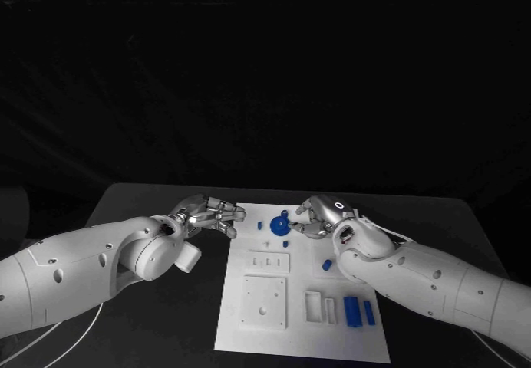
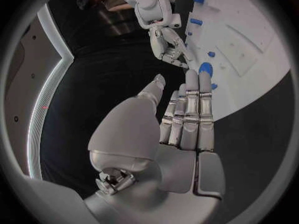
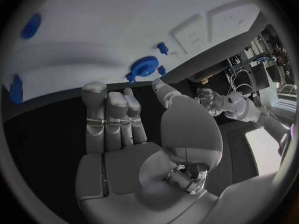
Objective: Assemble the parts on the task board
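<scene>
The white task board (image 1: 249,326) lies in the middle of the black table. A round blue disc part (image 1: 280,225) sits near its far edge, with small blue pieces (image 1: 285,244) beside it. My right hand (image 1: 318,217) hovers just right of the disc, fingers bent and holding nothing; the disc (image 3: 144,65) lies a little beyond the fingertips. My left hand (image 1: 212,215) hangs over the board's far left corner with straight fingers (image 2: 187,114) and nothing in it. The left wrist view shows the disc (image 2: 206,68) ahead and the right hand (image 2: 168,45) past it.
Two upright blue parts (image 1: 352,309) stand near the board's right edge next to white blocks (image 1: 315,304). Another blue piece (image 1: 327,264) lies mid-board by my right forearm. Raised white plates (image 1: 265,295) occupy the board's left half. Black table borders the board on both sides.
</scene>
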You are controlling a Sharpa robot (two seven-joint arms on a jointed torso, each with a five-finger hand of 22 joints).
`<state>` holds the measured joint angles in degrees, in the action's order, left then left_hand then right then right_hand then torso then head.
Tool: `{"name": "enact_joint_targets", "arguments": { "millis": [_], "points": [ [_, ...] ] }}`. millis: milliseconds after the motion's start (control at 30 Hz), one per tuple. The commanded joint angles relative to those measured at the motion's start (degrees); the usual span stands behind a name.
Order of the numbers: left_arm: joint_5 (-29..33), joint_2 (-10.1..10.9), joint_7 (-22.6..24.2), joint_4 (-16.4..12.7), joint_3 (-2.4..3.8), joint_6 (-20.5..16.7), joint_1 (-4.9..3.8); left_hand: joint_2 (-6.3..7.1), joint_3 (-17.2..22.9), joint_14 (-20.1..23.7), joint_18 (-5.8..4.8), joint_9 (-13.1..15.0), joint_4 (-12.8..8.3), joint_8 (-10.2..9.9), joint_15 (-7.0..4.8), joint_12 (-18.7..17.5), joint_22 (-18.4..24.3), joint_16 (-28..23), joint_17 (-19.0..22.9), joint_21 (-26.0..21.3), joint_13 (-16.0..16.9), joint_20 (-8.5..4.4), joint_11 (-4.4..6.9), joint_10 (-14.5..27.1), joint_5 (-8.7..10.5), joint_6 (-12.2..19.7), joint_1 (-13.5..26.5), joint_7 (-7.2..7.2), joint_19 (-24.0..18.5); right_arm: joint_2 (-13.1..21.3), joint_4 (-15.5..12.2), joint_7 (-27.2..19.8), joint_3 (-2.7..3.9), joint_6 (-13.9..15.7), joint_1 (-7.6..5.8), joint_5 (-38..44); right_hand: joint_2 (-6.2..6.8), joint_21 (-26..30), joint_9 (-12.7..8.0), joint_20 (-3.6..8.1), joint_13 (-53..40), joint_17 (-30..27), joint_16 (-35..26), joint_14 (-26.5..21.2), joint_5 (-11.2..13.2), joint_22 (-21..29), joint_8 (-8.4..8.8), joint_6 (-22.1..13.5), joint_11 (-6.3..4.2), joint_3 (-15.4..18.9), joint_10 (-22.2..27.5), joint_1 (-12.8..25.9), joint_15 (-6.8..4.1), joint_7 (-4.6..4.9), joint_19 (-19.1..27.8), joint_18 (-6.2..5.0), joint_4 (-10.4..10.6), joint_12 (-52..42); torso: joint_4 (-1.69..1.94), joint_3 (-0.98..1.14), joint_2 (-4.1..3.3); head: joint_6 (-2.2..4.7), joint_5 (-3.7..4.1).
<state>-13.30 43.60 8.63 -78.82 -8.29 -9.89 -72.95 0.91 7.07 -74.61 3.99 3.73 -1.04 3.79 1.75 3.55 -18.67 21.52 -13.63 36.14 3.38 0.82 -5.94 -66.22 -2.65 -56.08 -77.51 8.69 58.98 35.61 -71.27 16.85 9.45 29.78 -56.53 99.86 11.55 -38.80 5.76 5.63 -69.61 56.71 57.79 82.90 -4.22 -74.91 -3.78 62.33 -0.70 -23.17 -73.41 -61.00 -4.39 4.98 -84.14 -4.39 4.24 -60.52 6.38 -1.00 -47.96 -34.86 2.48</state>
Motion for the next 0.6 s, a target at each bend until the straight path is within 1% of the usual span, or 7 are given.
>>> {"name": "enact_joint_targets", "arguments": {
  "millis": [33,133,267,400,500,533,600],
  "points": [
    [-0.1,0.1,0.4,0.1,0.04,0.5,-0.03,-0.33,0.3,0.4,0.92,0.0,0.2,-0.2,0.06,-0.2,0.2,0.3,0.0,0.4,0.0,-0.11,-0.08,0.3,-0.17,0.2,-0.1,-0.01,-0.4,2.3,-2.5,-2.9,1.42,3.5,-0.05,-4.4,0.00,-0.4,-0.1,0.22,0.0,0.0,0.0,0.1,-0.4,-1.4,0.14,0.1,0.07,0.6,-0.1,-1.0,-0.21,-0.11,-3.0,-0.15,-0.4,-0.2,-0.41,0.25,0.11,0.24,0.10],
    [-0.1,0.3,0.4,0.2,0.04,0.4,-0.03,-0.33,0.3,0.4,0.92,0.0,0.2,-0.2,0.06,-0.2,0.2,0.3,0.0,0.4,0.0,-0.11,-0.08,0.3,-0.17,0.2,-0.1,-0.01,-0.4,4.9,-4.1,-6.4,3.27,2.5,-0.04,-8.5,-0.76,-0.3,-0.2,0.17,-0.1,-0.1,-0.1,0.1,-2.6,-1.4,0.16,0.2,0.13,3.8,0.0,-4.0,-0.13,0.02,-2.9,-0.16,-1.3,-0.2,-0.78,0.46,0.21,0.34,0.03],
    [-0.1,0.5,0.8,0.2,0.04,0.5,-0.03,-0.33,0.3,0.4,0.92,0.0,0.2,-0.2,0.06,-0.2,0.2,0.3,0.0,0.4,0.0,-0.12,-0.08,0.3,-0.17,0.2,-0.1,-0.01,-0.4,7.8,-3.9,-13.6,5.02,-1.4,-0.04,-15.0,-1.94,0.2,-0.5,-0.04,0.2,-0.4,-0.6,0.0,-3.1,-1.4,0.16,0.2,0.20,3.3,0.5,-8.7,0.03,0.25,-2.8,-0.05,-4.2,0.3,-1.43,0.74,0.43,0.51,-0.02],
    [-0.1,0.7,1.2,0.1,0.05,0.4,-0.03,-0.43,0.5,0.5,0.90,0.0,0.1,-0.2,-0.02,0.0,0.3,0.2,0.0,0.5,0.0,-0.13,0.19,-0.7,-0.19,0.3,-0.2,-0.08,-0.5,9.6,-1.6,-19.5,6.02,-4.7,-0.04,-19.3,-2.89,0.9,-1.1,-0.18,0.8,-0.6,-1.0,-0.1,-4.9,-1.5,0.15,0.2,0.31,3.9,1.2,-11.6,0.19,0.47,-2.5,0.05,-7.6,1.1,-1.87,0.96,0.57,0.53,0.34],
    [-0.1,0.9,1.5,0.1,0.05,0.4,-0.02,-0.47,0.7,0.6,0.78,0.0,0.1,-0.2,-0.25,0.0,0.3,0.2,0.0,0.5,0.0,-0.28,0.77,-3.0,-0.20,0.3,-0.2,-0.25,-0.6,10.5,1.3,-22.5,6.49,-6.8,-0.03,-21.2,-2.97,0.9,-1.4,-0.21,1.1,-0.4,-1.0,-0.1,-6.4,-1.7,0.15,-0.2,0.41,5.3,1.4,-12.3,0.27,0.60,-2.5,0.06,-8.8,1.4,-2.16,1.26,0.64,0.64,0.83],
    [-0.1,0.9,1.5,0.1,0.06,0.4,-0.02,-0.47,0.7,0.6,0.76,0.0,0.1,-0.2,-0.28,0.0,0.3,0.2,0.0,0.5,0.1,-0.30,0.86,-3.3,-0.20,0.3,-0.2,-0.27,-0.6,10.6,1.9,-23.0,6.55,-7.2,-0.03,-21.5,-3.02,0.9,-1.4,-0.18,1.2,-0.4,-1.0,-0.1,-6.5,-1.8,0.15,-0.3,0.43,5.6,1.4,-12.4,0.21,0.63,-2.5,0.02,-9.1,1.5,-2.18,1.27,0.64,0.65,0.95],
    [-0.1,0.9,1.6,0.1,0.06,0.5,-0.02,-0.42,0.9,0.5,0.58,0.0,0.1,-0.2,-0.48,-0.1,0.3,0.2,0.0,0.5,0.1,-0.49,1.31,-5.0,-0.18,0.2,-0.3,-0.40,-0.6,10.7,4.2,-24.5,6.71,-8.4,-0.03,-22.2,-3.02,0.9,-1.7,-0.29,1.4,-0.2,-1.0,-0.1,-6.9,-2.0,0.15,-1.0,0.55,6.6,1.5,-12.8,0.35,0.81,-2.5,0.01,-9.7,1.7,-2.29,1.44,0.61,0.67,1.91]
  ]
}}
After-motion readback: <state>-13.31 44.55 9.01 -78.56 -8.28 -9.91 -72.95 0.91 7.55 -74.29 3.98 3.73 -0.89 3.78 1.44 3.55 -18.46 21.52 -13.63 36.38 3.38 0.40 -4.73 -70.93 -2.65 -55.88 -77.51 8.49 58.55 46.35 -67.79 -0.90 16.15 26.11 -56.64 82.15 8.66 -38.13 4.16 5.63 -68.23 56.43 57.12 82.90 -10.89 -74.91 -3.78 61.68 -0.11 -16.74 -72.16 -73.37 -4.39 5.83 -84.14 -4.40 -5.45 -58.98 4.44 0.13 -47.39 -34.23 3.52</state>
